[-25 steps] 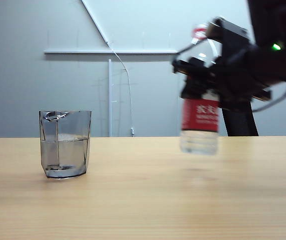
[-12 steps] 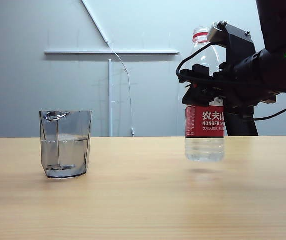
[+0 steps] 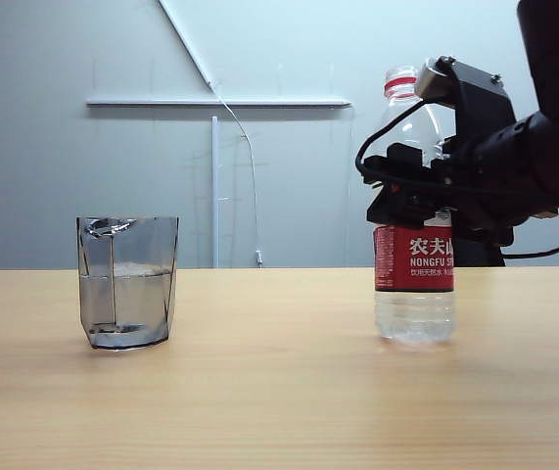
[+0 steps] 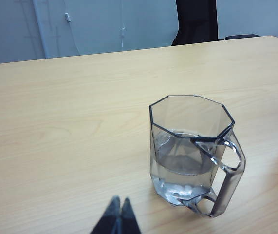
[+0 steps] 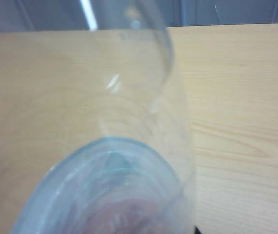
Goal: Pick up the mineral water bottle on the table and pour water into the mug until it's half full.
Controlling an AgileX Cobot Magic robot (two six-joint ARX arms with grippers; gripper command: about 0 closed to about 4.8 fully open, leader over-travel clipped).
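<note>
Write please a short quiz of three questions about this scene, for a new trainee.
1. True or false: the mineral water bottle stands upright with its base on the table.
2. Which gripper is closed around the bottle?
A. left gripper
B. right gripper
3. Fill in: the mug is roughly ____ full of water.

Key: 1. true; 2. B, while the left gripper, shut, hangs near the mug; 3. half.

Right gripper (image 3: 411, 191) level, jaws clamped; left gripper (image 4: 118, 217) low, jaws together.
</note>
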